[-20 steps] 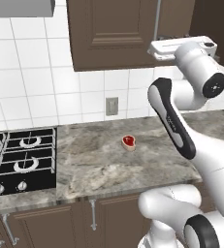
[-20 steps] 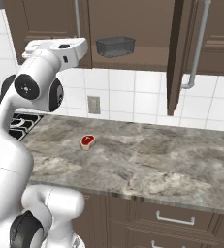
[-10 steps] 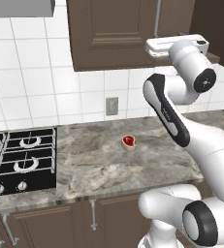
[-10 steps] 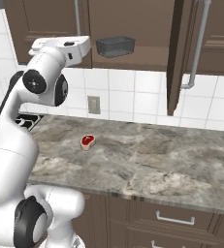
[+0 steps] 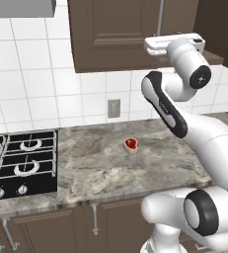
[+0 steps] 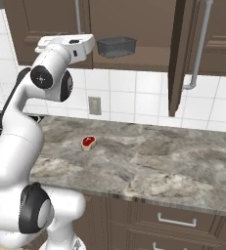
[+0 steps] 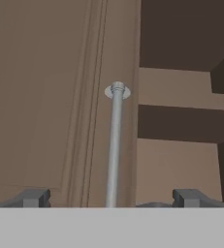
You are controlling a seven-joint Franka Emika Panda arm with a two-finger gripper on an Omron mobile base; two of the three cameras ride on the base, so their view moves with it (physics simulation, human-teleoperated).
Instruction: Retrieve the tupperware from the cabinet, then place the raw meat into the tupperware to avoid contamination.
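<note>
One door of the cabinet stands open; your gripper, jaws spread and empty, faces the shut door's handle. Swing toward the tupperware on the shelf; meat waits on the counter.
</note>
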